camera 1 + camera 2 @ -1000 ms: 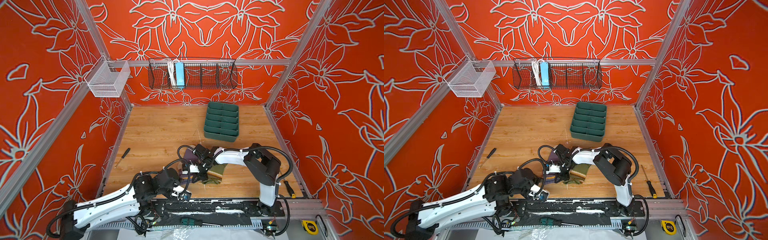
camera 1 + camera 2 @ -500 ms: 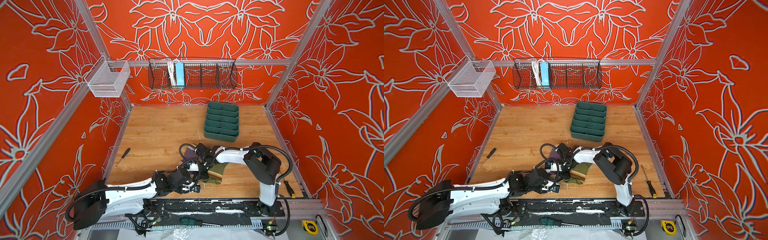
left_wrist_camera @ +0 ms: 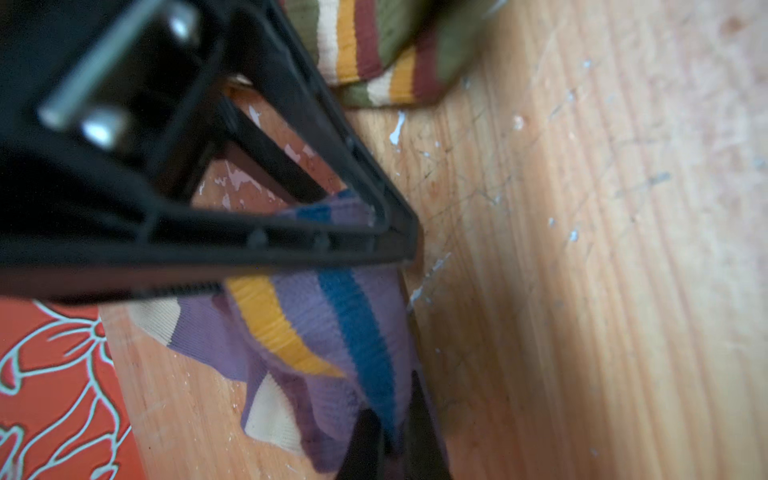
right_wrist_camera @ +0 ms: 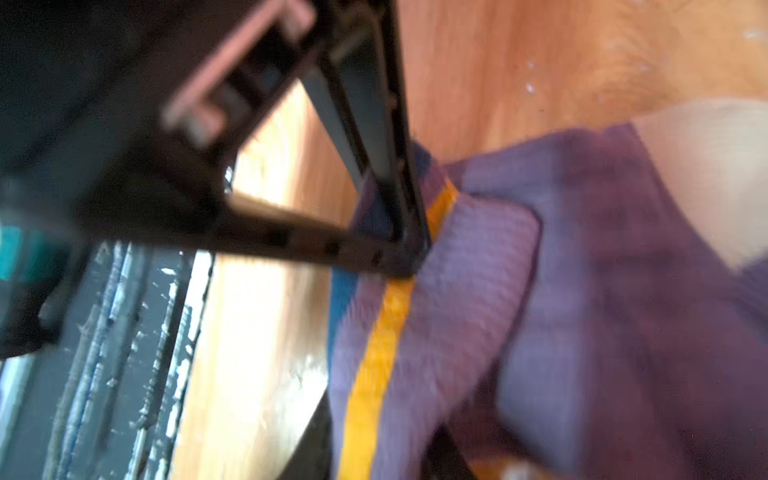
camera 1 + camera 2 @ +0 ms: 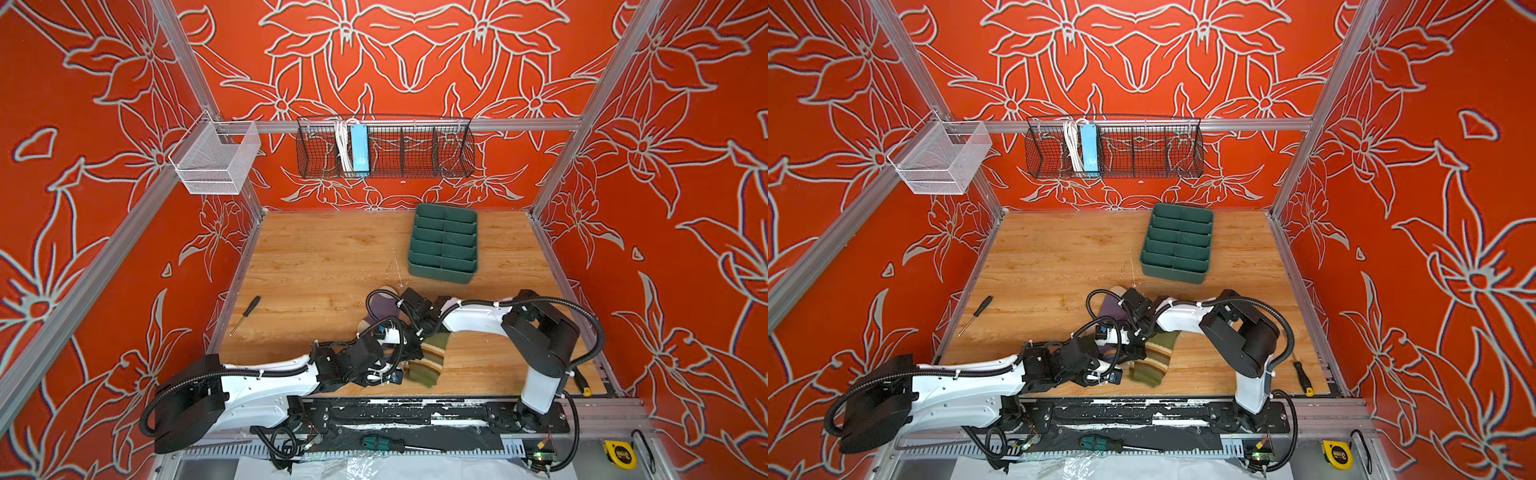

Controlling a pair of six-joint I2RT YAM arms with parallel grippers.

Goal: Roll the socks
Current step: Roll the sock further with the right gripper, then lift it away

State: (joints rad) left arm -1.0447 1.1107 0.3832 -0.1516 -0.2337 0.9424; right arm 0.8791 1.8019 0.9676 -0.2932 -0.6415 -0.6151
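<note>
The purple sock point(image 5: 384, 309) point(image 5: 1112, 309) lies crumpled on the wooden floor, part of it under both grippers. The olive sock point(image 5: 430, 357) point(image 5: 1154, 357) with brown, cream and mustard stripes lies just to its right. In the left wrist view my left gripper point(image 3: 392, 440) is shut on the purple sock point(image 3: 357, 324), pinching its cuff at the blue stripe. The olive sock point(image 3: 374, 41) lies beyond. In the right wrist view my right gripper point(image 4: 382, 453) stands open, its fingers apart on either side of the purple sock's point(image 4: 582, 291) yellow-striped cuff. Both grippers meet over the cuff.
A green divided tray point(image 5: 442, 245) stands behind the socks. One screwdriver point(image 5: 245, 316) lies at the left wall and another point(image 5: 579, 380) at the front right corner. A black wire basket point(image 5: 384, 145) and a white mesh basket point(image 5: 216, 160) hang on the walls.
My left arm has reached in from the front left to the socks and its gripper has shut on the purple sock's cuff. My right gripper's fingers have parted.
</note>
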